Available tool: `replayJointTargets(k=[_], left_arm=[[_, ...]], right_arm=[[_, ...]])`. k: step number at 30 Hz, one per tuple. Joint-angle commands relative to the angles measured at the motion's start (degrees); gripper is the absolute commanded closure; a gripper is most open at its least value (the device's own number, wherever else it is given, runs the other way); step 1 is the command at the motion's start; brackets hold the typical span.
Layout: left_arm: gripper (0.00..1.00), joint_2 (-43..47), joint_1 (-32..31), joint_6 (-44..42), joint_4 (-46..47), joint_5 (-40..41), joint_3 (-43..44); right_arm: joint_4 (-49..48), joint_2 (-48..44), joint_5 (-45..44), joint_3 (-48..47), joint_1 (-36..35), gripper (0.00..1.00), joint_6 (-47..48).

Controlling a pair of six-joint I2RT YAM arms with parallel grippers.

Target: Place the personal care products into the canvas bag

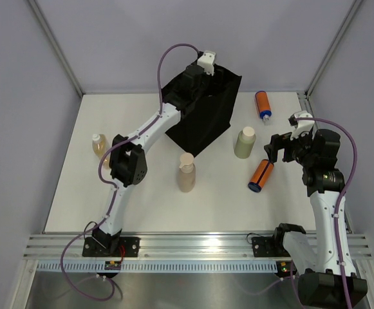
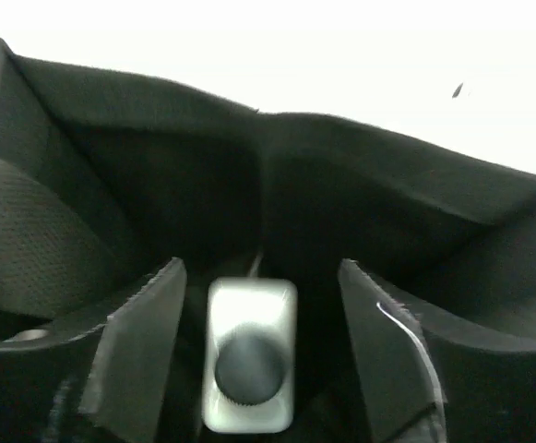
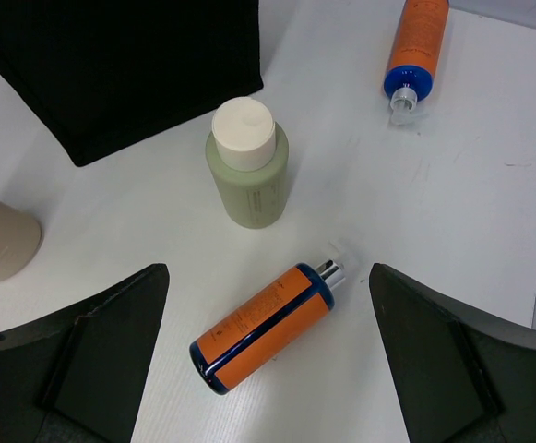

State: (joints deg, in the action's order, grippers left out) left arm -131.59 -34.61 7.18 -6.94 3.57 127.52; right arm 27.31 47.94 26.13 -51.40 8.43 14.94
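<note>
The black bag (image 1: pixel 206 119) stood upright at the far middle of the table (image 1: pixel 77 199). The left gripper (image 2: pixel 260 272) hung in its open mouth with the fingers spread wide. Between them, lower in the bag, there was a small whitish thing (image 2: pixel 249 369) with a dark round part. No finger touched it, so I judged it was already put in, though the picture was blurred there. Another small pale thing showed inside the bag, by the left finger.

Five products were on the table, not yet in the bag. The tan bottle (image 1: pixel 187 172) stood in front of the bag, and the green bottle (image 1: pixel 244 143) stood near its right side. One orange tube (image 1: pixel 261 176) lay near the green bottle, and the other orange tube (image 1: pixel 262 105) lay further back at the right. A small yellowish bottle (image 1: pixel 98 145) stood well apart at the left.

The right gripper (image 3: pixel 268 277) hovered above the nearer orange tube, with its fingers spread and holding nothing. By my judgement the task was at an early stage, with most of the work not yet done.
</note>
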Motion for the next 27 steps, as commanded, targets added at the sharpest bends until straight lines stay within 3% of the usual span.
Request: replayJointTargets(k=[1, 4, 10, 17, 21, 24, 25, 27], left_arm=[[0.2, 3.62, -0.11, 0.11, 8.79, 0.03, 0.88], [0.09, 5.02, -0.02, -0.41, 8.78, 0.21, 1.15], [0.07, 10.47, 0.51, -1.81, 7.03, -0.06, 0.97], [0.01, 25.92, 0.68, -6.74, -3.15, 0.21, -0.87], [0.01, 41.29, 0.68, -7.45, -8.09, -2.16, -13.75], [0.01, 56.58, 0.68, -5.44, -8.88, -3.22, -32.38], [0.01, 64.62, 0.68, -5.25, -8.71, -5.31, -42.78], [0.01, 72.4, 0.68, -4.72, -8.09, -5.59, -52.94]], right_arm=[[-0.68, -0.13, -0.29, 0.07, 0.36, 0.01, 1.06], [-0.59, 0.31, -0.2, -0.02, 0.36, 0.0, 1.14], [0.02, 1.19, 1.64, 0.33, 0.28, 0.0, 2.37], [1.87, 4.08, 8.93, 1.21, 0.28, 0.0, 6.24], [5.11, 8.65, 14.91, 0.25, -0.07, 0.01, 18.24], [2.05, 12.95, 11.85, -0.98, -1.39, 0.0, 20.66], [2.13, 16.27, 10.36, -3.25, -1.57, 0.01, 20.4], [1.79, 19.28, 10.08, -5.2, -2.09, 0.01, 18.65]])
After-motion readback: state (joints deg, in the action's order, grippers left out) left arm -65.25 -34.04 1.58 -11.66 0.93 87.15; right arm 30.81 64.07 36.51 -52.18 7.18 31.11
